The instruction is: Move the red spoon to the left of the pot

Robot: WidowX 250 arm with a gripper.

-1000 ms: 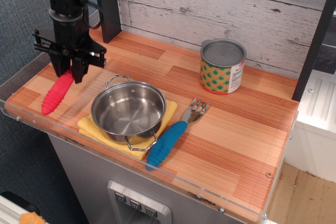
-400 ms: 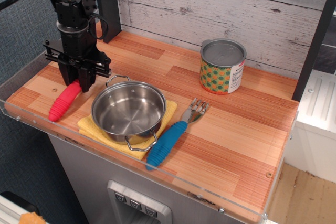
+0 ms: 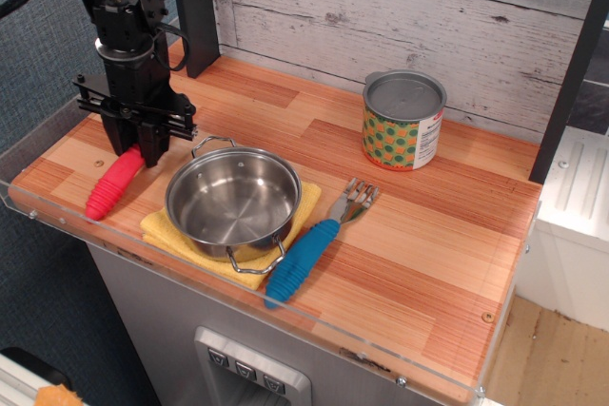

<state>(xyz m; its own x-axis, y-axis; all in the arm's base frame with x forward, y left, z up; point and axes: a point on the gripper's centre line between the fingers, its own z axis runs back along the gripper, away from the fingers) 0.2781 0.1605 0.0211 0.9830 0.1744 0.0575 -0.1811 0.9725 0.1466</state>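
Note:
The red spoon (image 3: 112,184) shows only its ribbed red handle, slanting down to the left on the wooden counter (image 3: 428,225), left of the pot. Its metal bowl is hidden behind my gripper. My gripper (image 3: 139,147) points straight down over the handle's upper end, its two fingers closed around it. The pot (image 3: 233,203) is a shiny steel pot with two wire loop handles, sitting on a yellow cloth (image 3: 162,228) just right of the spoon.
A blue-handled metal fork (image 3: 314,246) lies right of the pot near the front edge. A lidded patterned tin can (image 3: 403,121) stands at the back. A clear plastic lip runs along the counter's front and left edges. A dark post (image 3: 193,7) stands behind the gripper.
The gripper has carried the spoon right toward the pot and lowered it, then shifted slightly back left. The handle now lies lower and closer to the counter.

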